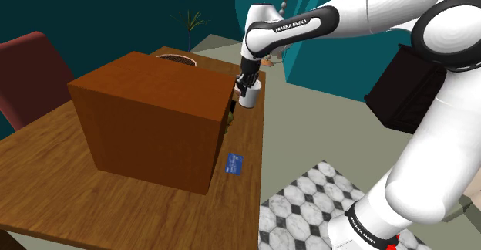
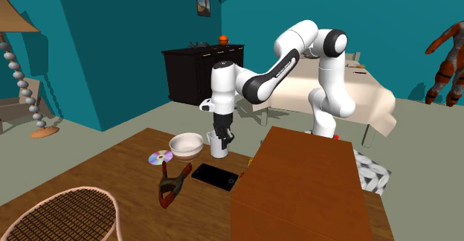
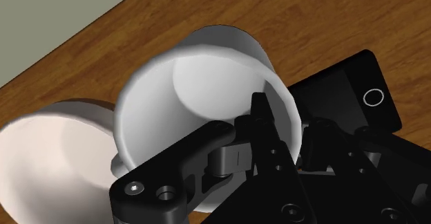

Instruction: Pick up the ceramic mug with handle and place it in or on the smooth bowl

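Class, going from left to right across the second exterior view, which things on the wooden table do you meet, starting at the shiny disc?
Shiny round disc → pale smooth bowl → white mug → large brown box.

Home living room, teal walls (image 2: 111,46), framed picture (image 2: 203,5), black sideboard (image 2: 195,72), floor lamp (image 2: 16,18), dark red armchair (image 1: 31,67), potted plant (image 1: 193,21), checkered rug (image 1: 308,202) beside wooden table (image 1: 46,187)
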`<state>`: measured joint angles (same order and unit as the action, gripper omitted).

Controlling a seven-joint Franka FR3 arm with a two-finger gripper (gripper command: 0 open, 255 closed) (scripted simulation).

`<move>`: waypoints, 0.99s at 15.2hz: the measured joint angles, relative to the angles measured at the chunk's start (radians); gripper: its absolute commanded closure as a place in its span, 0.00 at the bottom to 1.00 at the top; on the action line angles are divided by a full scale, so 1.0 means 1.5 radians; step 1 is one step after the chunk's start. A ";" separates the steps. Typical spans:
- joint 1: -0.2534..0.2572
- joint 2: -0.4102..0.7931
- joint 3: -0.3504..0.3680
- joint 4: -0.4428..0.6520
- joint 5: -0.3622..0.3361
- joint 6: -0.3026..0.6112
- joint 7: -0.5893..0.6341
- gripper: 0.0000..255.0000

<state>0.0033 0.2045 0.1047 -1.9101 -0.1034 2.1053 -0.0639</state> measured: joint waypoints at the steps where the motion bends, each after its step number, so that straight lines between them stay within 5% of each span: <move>1: 0.000 -0.004 0.000 0.003 0.001 -0.007 -0.001 1.00; 15: -0.001 -0.039 0.001 0.083 0.010 -0.121 -0.014 1.00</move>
<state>0.0014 0.1461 0.1066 -1.7849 -0.0888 1.9230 -0.0849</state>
